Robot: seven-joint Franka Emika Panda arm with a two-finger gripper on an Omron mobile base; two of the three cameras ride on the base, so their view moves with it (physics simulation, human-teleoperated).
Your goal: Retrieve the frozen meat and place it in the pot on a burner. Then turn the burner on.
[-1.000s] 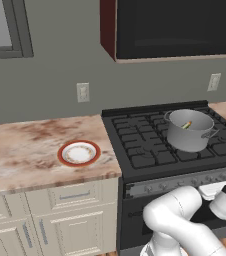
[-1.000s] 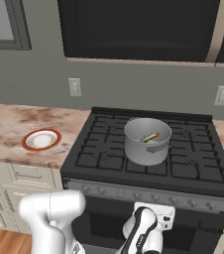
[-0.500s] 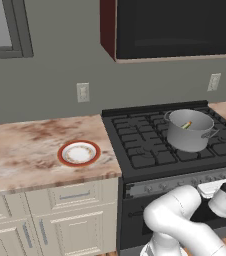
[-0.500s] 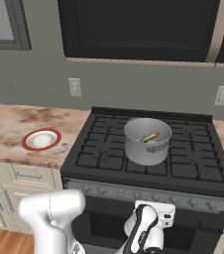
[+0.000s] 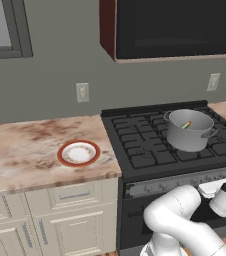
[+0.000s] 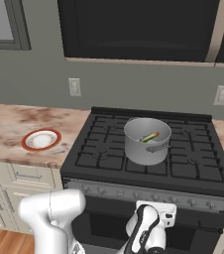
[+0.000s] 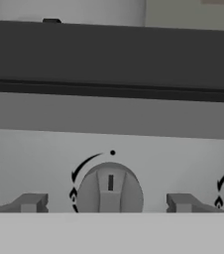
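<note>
Two fingers sit spread wide on either side of a grey stove knob, gripping nothing, knob mark straight up. Further out from that knob, the pot stands up on a burner of the black stove, frozen meat lying inside it. Red-rimmed plate rests on the bench beside the stove.

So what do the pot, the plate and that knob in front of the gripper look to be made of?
The pot: brushed steel, judging by its dull grey sheen. The plate: glossy white with a red rim, probably ceramic. The knob: matte grey, metal or plastic; I can't tell which.
</note>
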